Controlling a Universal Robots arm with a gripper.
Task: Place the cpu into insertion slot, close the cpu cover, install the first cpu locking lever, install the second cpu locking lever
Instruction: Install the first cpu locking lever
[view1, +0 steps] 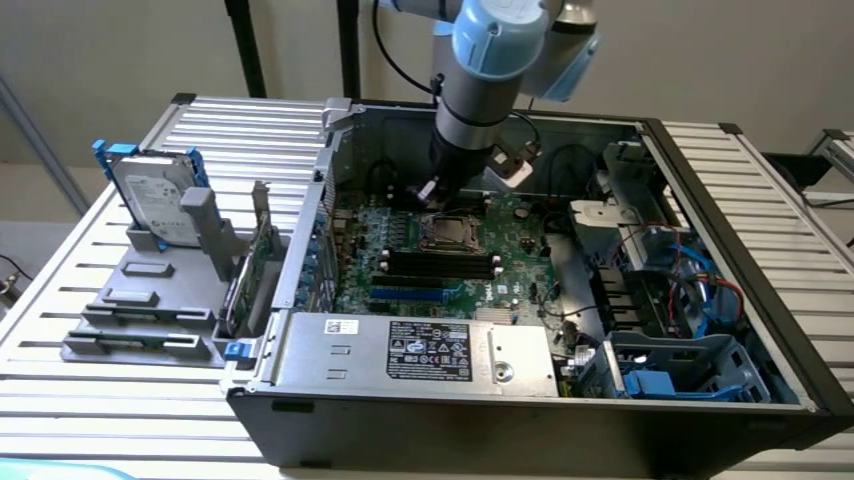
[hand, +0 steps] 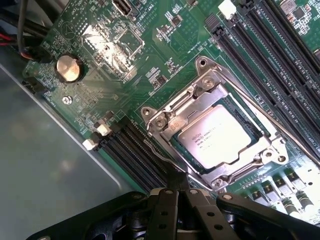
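Cpu (hand: 220, 136): square, no long axis; lies flat, silvery printed face up, seated in insertion slot (view1: 449, 232) on green motherboard (hand: 150, 65). Cpu cover (hand: 200, 97): down flat, framing chip. Gripper (hand: 175, 182): fingers closed together, holding nothing, tip at wire locking lever (hand: 157, 156) beside socket.

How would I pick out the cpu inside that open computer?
Inside the open black computer case, find the green motherboard. Near its middle sits the cpu cover, a silvery metal frame. The cpu is the pale, printed square in its window, unlike the long black memory slots alongside.
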